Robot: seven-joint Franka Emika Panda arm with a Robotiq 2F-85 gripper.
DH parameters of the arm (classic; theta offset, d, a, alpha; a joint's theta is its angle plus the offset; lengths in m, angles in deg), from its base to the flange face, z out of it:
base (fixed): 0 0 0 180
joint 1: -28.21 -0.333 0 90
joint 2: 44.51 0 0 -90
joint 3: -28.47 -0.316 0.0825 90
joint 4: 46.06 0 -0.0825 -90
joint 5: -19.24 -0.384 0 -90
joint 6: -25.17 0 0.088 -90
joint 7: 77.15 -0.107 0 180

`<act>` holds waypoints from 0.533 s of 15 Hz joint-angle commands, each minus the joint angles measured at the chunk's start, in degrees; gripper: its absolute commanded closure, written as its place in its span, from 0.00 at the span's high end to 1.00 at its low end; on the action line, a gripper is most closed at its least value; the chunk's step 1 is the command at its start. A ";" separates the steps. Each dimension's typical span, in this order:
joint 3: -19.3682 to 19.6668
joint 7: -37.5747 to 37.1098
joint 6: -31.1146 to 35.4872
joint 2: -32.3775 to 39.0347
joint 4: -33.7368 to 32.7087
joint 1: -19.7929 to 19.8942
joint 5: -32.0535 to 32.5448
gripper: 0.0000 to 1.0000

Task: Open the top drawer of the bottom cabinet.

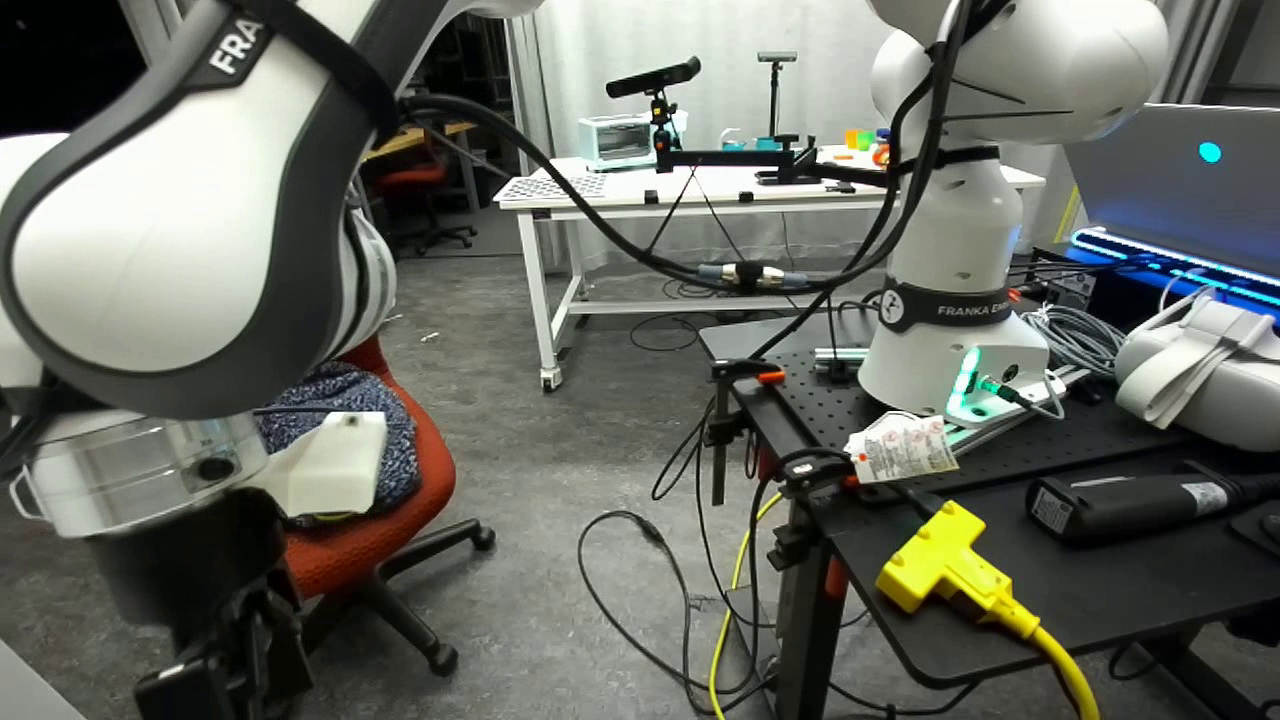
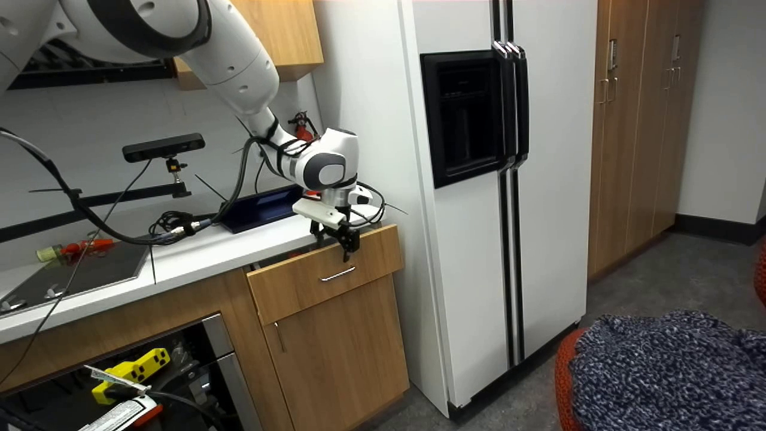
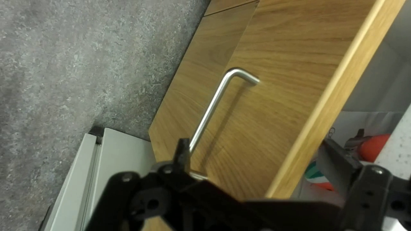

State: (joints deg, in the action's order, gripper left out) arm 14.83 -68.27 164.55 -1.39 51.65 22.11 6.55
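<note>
Top drawer (image 2: 310,280) beside fridge (image 2: 470,239)

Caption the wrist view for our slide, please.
Open black hand straddling the front panel of a partly open brown wooden drawer.

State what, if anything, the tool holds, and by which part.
Nothing is held: the open tool straddles the top drawer's front panel, one finger outside, one inside. Whether either finger touches it cannot be told.
</note>
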 commanded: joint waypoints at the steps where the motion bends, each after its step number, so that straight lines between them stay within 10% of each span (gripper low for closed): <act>1: 2.30 -2.01 -2.94 0.40 -2.15 -0.65 2.22 1.00; 8: 5.23 -3.62 -3.71 -0.48 -1.20 -0.72 4.14 1.00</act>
State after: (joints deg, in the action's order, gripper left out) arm 18.32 -69.56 162.35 -1.41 50.83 22.10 8.18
